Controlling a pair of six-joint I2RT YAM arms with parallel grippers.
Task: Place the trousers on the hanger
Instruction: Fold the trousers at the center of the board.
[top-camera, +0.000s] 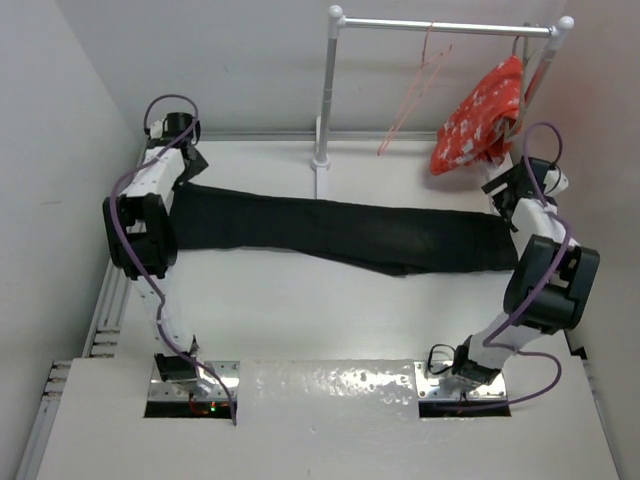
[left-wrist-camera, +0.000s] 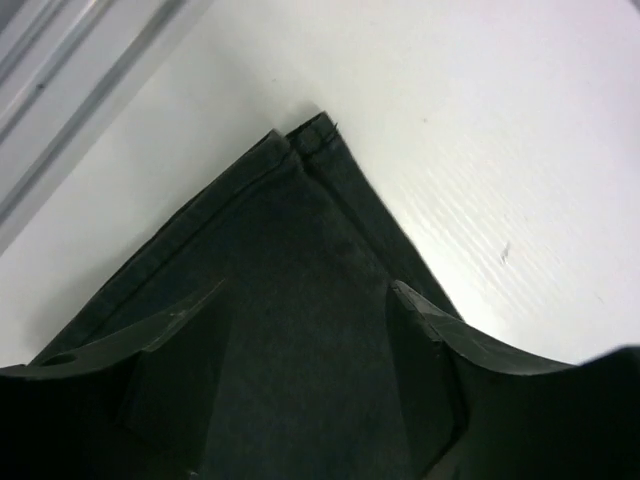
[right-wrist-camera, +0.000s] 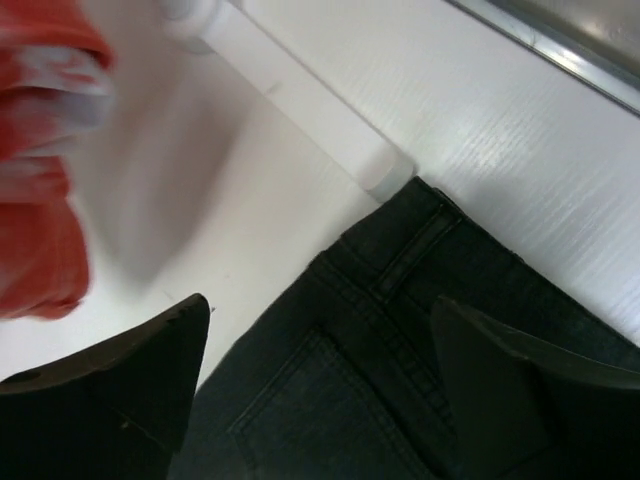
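The black trousers (top-camera: 330, 230) lie flat across the table, leg hems to the left and waistband to the right. The pale pink hanger (top-camera: 415, 90) hangs on the white rail at the back. My left gripper (top-camera: 185, 172) is open over the hem end; in the left wrist view its fingers (left-wrist-camera: 180, 345) stand wide apart above the hem corner (left-wrist-camera: 300, 210). My right gripper (top-camera: 505, 198) is open over the waistband; in the right wrist view its fingers (right-wrist-camera: 150, 370) straddle the waistband and back pocket (right-wrist-camera: 390, 310).
A white tubular rail stand (top-camera: 325, 100) stands at the back; its foot bar shows in the right wrist view (right-wrist-camera: 300, 100). A red-and-white patterned cloth (top-camera: 480, 115) hangs from the rail's right end, close above my right gripper. A metal track (top-camera: 110, 300) runs along the left table edge.
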